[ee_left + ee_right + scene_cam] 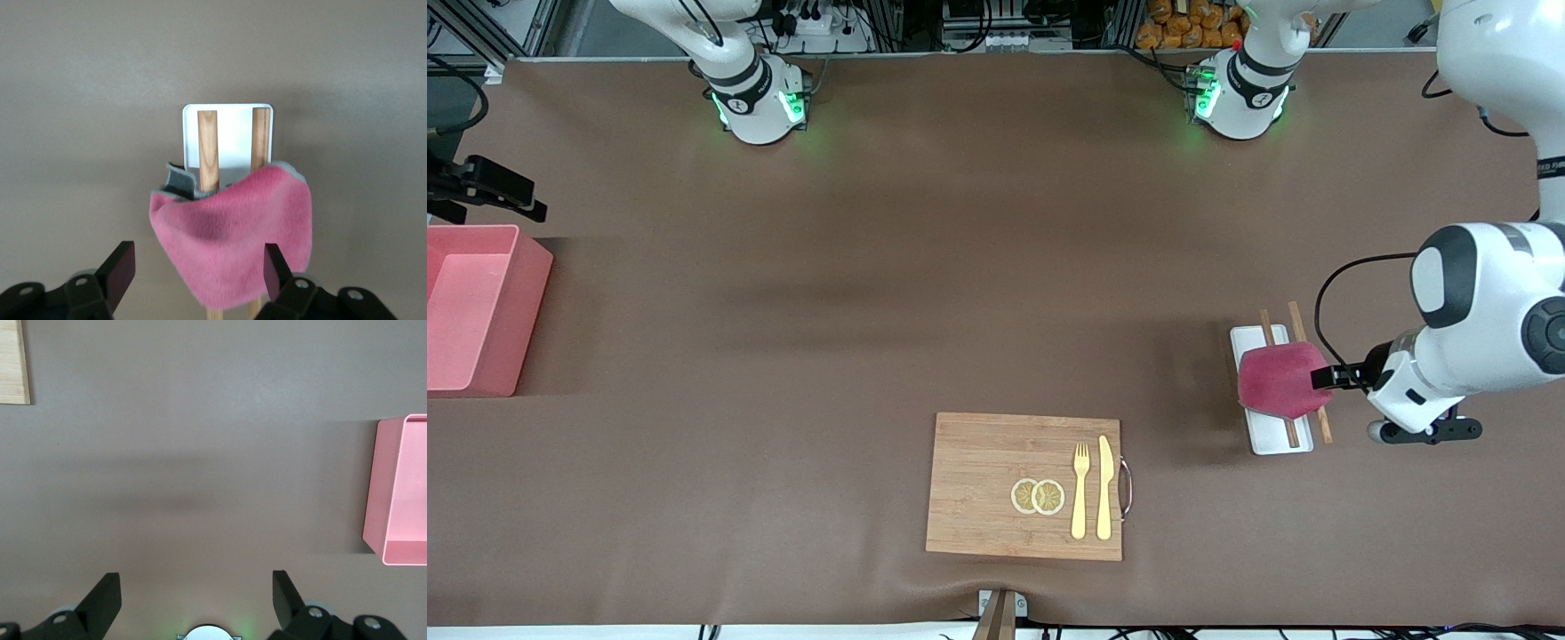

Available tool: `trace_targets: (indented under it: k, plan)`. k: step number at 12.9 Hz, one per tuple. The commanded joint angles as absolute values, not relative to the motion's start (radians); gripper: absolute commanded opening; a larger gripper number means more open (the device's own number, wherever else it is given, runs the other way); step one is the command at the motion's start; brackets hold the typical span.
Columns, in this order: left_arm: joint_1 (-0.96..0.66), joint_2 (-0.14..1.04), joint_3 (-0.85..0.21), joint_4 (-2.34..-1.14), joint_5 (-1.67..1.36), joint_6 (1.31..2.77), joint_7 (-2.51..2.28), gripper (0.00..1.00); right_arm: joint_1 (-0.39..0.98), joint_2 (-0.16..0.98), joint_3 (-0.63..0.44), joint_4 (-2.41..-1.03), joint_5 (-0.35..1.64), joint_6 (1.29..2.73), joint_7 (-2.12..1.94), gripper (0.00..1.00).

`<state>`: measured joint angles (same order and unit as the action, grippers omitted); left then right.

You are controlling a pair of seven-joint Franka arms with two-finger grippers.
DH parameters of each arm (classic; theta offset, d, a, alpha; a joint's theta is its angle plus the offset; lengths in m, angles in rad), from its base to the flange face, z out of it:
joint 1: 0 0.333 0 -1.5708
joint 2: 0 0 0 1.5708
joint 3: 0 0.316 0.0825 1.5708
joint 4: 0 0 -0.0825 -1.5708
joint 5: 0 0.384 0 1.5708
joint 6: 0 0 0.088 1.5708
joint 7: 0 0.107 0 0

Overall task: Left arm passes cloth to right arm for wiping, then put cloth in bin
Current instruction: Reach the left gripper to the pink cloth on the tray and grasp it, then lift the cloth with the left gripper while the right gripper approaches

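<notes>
Nearest the front camera lies a wooden cutting board [1024, 485] carrying lemon slices [1038, 496], a fork [1080, 491] and a knife [1105, 487]. Toward the left arm's end, the cloth [1279, 380] drapes over two chopsticks [209, 150] on a narrow white tray [1272, 437]. Spread wide, the left gripper [195, 267] hangs close beside the cloth, holding nothing. Bare table separates this from the bin [480, 307] at the right arm's end. Equally wide and empty, the right gripper [193, 597] waits high over bare table.

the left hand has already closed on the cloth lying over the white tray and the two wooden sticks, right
Not quite. In the left wrist view the left hand is open, its fingers spread either side of the cloth, not closed on it. The cloth does lie over the white tray and the two wooden sticks.
</notes>
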<state>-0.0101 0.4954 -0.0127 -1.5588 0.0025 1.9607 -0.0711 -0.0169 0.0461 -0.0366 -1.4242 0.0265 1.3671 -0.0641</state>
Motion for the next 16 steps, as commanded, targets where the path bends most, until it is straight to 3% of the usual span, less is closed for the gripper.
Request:
trace_targets:
  k: [1,6,9,15,16]
  plan:
    - [-0.014,0.528,-0.009,-1.549,-0.002,1.988,-0.084,0.76,-0.012,0.054,-0.04,-1.414,0.043,1.367,-0.048,1.0]
    - [-0.017,0.548,-0.009,-1.555,-0.002,2.0,-0.091,0.47,-0.012,0.066,-0.04,-1.414,0.058,1.367,-0.048,1.0]
    - [-0.018,0.554,-0.008,-1.554,-0.002,2.0,-0.091,0.35,0.015,0.083,-0.038,-1.414,0.072,1.367,-0.057,1.0]
    - [-0.02,0.563,-0.008,-1.549,0.0,2.0,-0.091,0.01,0.172,0.239,-0.04,-1.411,0.075,1.402,-0.061,1.0]
    - [-0.02,0.563,-0.008,-1.548,0.0,2.003,-0.091,0.0,0.184,0.265,-0.038,-1.411,0.08,1.426,-0.055,1.0]
